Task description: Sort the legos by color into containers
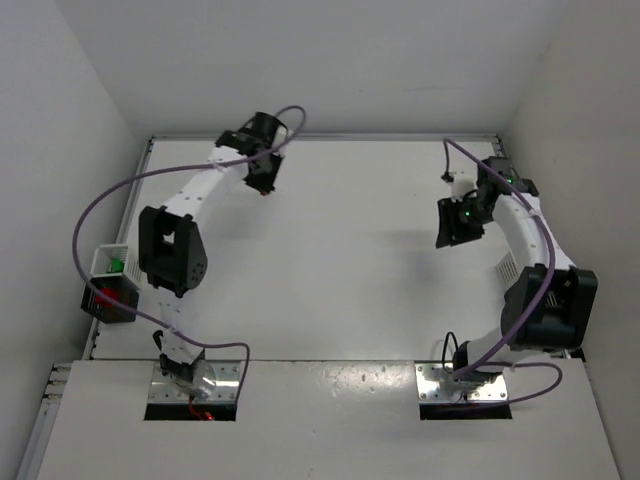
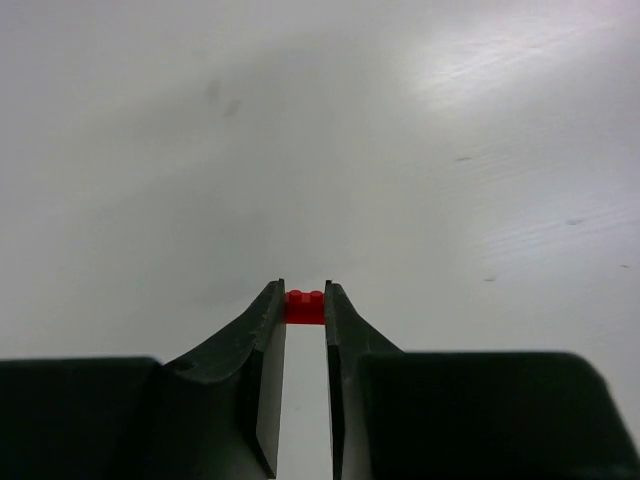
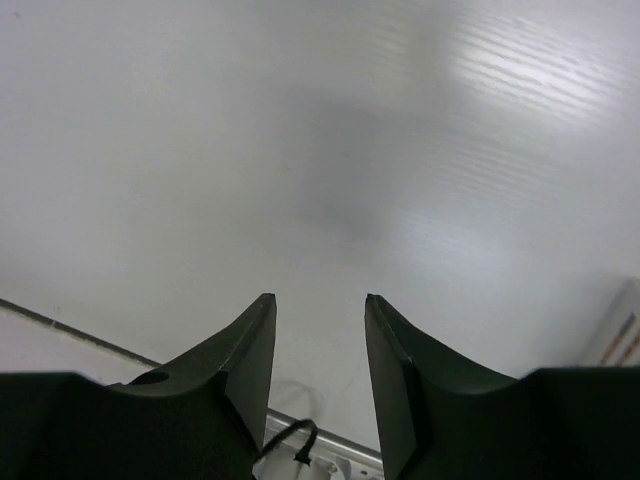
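A red lego (image 2: 304, 306) in the black left pincer (image 2: 304, 292), white table (image 1: 340, 260), purple cables (image 1: 95, 205), green lego (image 1: 116, 265) in white container (image 1: 98, 262)

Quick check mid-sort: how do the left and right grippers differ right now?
The left gripper is pinched shut on a red lego at its tips; the right gripper holds nothing. The left's jaws sit close together, the right's wider apart. In the top view the left gripper is just left of the table's centre, the right gripper near its right side. Both are dark and hang over the white table.
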`<state>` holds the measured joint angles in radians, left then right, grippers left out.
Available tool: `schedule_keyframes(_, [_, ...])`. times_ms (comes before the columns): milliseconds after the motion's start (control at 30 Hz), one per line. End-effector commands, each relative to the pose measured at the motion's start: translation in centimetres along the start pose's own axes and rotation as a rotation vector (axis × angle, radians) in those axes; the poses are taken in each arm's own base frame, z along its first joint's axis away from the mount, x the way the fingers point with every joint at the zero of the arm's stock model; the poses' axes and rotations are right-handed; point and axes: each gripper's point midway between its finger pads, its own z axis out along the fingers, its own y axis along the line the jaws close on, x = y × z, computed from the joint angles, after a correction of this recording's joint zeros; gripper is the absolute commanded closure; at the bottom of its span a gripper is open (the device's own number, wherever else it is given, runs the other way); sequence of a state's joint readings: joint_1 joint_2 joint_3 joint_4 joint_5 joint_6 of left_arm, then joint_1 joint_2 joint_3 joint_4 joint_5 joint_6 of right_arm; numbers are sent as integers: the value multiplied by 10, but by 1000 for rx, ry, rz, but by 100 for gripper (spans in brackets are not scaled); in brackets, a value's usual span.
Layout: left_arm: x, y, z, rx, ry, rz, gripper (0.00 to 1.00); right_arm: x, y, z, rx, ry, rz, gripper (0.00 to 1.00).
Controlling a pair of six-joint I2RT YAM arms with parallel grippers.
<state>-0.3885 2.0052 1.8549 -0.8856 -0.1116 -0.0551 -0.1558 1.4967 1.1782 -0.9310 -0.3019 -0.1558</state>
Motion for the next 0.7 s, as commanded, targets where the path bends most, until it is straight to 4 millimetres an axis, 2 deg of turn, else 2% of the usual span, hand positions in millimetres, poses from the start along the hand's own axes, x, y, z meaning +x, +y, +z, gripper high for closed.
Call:
schedule_keyframes(0, [14, 69, -53, -118, 27, -120, 100, -38, 29, 11, -49, -62, -31, 59])
schedule_keyframes(33, [17, 83, -61, -134, 27, -147, 100, -40, 45, 16, -71, -48, -67, 57])
schedule_keyframes(67, [24, 111, -78, -169, 14, -194, 100, -44, 52, 20, -81, -47, -92, 56])
schedule_keyframes(133, [40, 134, -96, -182, 20, -244, 100, -50, 57, 28, -66, -27, -125, 54])
schedule_keyframes(167, [52, 160, -113, -223, 6, -286, 100, -55, 66, 30, -68, -26, -154, 52])
schedule_keyframes(233, [71, 181, -130, -252, 7, -324, 100, -54, 74, 37, -91, 1, -168, 50])
schedule_keyframes(267, [93, 202, -138, -284, 37, -354, 100, -54, 82, 38, -108, 10, -184, 49])
schedule_keyframes(333, [111, 218, -161, -312, 20, -384, 100, -57, 93, 38, -153, 4, -193, 47])
schedule_keyframes(367, [135, 235, -169, -343, 53, -417, 100, -53, 98, 43, -169, 29, -198, 46])
schedule_keyframes(433, [155, 243, -180, -347, 61, -451, 100, -53, 102, 45, -175, 36, -209, 46])
schedule_keyframes(467, [176, 248, -189, -355, 75, -479, 100, -52, 105, 49, -180, 47, -216, 46])
schedule_keyframes(500, [187, 252, -194, -368, 85, -489, 100, -51, 109, 49, -183, 50, -224, 46])
schedule_keyframes(567, [206, 251, -205, -383, 89, -502, 100, -50, 111, 50, -179, 53, -235, 46])
schedule_keyframes(600, [227, 253, -204, -388, 126, -521, 100, -50, 111, 50, -179, 53, -236, 46])
schedule_keyframes(667, [242, 253, -208, -393, 140, -538, 100, -46, 112, 52, -172, 67, -241, 46])
